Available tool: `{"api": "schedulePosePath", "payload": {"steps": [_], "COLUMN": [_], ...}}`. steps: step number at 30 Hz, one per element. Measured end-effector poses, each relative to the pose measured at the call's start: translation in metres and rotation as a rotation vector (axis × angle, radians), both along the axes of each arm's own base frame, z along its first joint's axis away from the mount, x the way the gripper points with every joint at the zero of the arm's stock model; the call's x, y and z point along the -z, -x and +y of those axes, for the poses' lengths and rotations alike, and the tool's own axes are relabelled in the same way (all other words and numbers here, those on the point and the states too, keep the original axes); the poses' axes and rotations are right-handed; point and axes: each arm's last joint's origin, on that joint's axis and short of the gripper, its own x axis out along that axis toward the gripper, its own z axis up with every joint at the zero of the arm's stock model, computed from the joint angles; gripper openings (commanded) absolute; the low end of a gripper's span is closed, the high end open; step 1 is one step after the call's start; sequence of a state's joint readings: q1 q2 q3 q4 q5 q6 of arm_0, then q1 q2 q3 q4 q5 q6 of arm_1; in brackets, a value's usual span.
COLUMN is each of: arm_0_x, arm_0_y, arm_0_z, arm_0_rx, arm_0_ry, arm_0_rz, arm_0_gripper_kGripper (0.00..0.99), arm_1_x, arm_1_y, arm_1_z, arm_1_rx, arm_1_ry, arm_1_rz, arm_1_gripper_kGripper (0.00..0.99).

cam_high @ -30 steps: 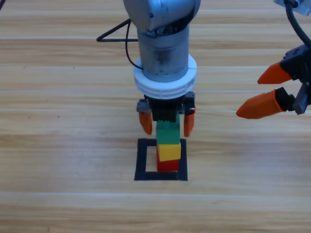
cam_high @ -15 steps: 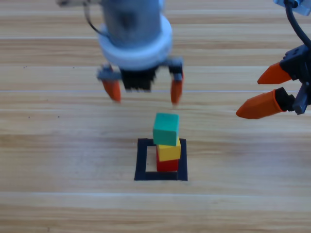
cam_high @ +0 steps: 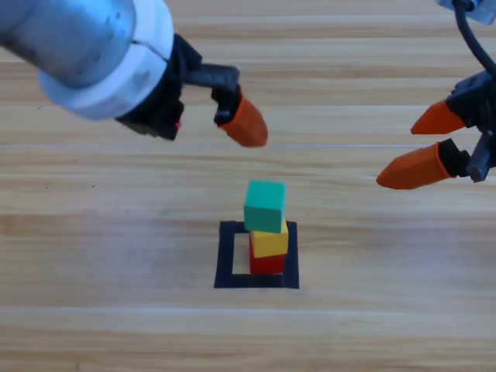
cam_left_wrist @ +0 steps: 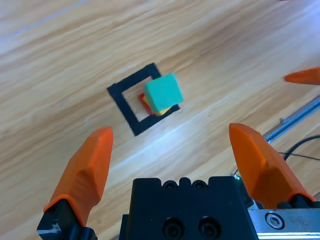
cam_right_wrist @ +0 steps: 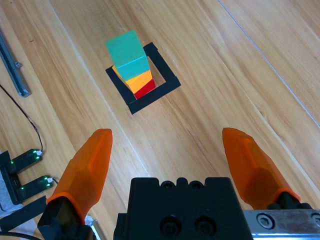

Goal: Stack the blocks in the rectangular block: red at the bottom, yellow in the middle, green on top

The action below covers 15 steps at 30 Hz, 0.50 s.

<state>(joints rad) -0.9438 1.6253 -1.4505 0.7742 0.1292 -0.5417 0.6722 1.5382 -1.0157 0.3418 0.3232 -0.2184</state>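
The three blocks stand as one tower inside the rectangular block (cam_high: 225,256), a black tape outline. Red (cam_high: 267,265) is at the bottom, yellow (cam_high: 270,240) sits on it, and green (cam_high: 265,206) is on top, turned slightly askew. My left gripper (cam_left_wrist: 171,132) is open and empty, up and to the left of the tower. Only one of its fingers (cam_high: 244,124) shows from above. Its wrist view looks down on green (cam_left_wrist: 162,93). My right gripper (cam_high: 397,155) waits open at the right edge. Its wrist view shows the tower (cam_right_wrist: 127,50) from afar.
A black cable (cam_high: 465,31) runs down to the right arm at the top right. A metal rail (cam_left_wrist: 295,122) lies along the table's edge, and a small board with green lights (cam_right_wrist: 25,172) sits beside the table.
My left gripper has let go of green, risen and swung away to the upper left. Green stays on the tower. The right gripper has held still.
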Motion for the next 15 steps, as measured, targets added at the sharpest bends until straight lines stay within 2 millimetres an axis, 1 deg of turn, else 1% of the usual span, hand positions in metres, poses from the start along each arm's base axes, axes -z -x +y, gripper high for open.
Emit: {"api": "schedulePosePath", "payload": {"steps": [3,5,11,15], "arm_0_x": [0.000,-0.002,-0.010,-0.007], "arm_0_y": [0.011,0.014,0.021,0.022], "arm_0_z": [-0.004,-0.005,0.001,0.002], "arm_0_rx": [0.058,0.071,0.084,0.084], "arm_0_ry": [0.017,0.020,0.041,0.032], "arm_0_rz": [-0.028,-0.032,-0.051,-0.045], "arm_0_gripper_kGripper": [0.990,0.990,0.990,0.990], "arm_1_x": [0.000,0.000,0.002,0.003], "arm_1_y": [0.000,0.000,-0.001,-0.002], "arm_1_z": [0.000,0.000,0.001,0.001], "arm_1_rx": [0.000,0.000,0.000,0.000], "arm_1_ry": [0.000,0.001,0.005,0.006], "arm_1_rz": [0.000,0.001,0.006,0.008], "arm_1_gripper_kGripper": [0.969,0.969,0.969,0.969]}}
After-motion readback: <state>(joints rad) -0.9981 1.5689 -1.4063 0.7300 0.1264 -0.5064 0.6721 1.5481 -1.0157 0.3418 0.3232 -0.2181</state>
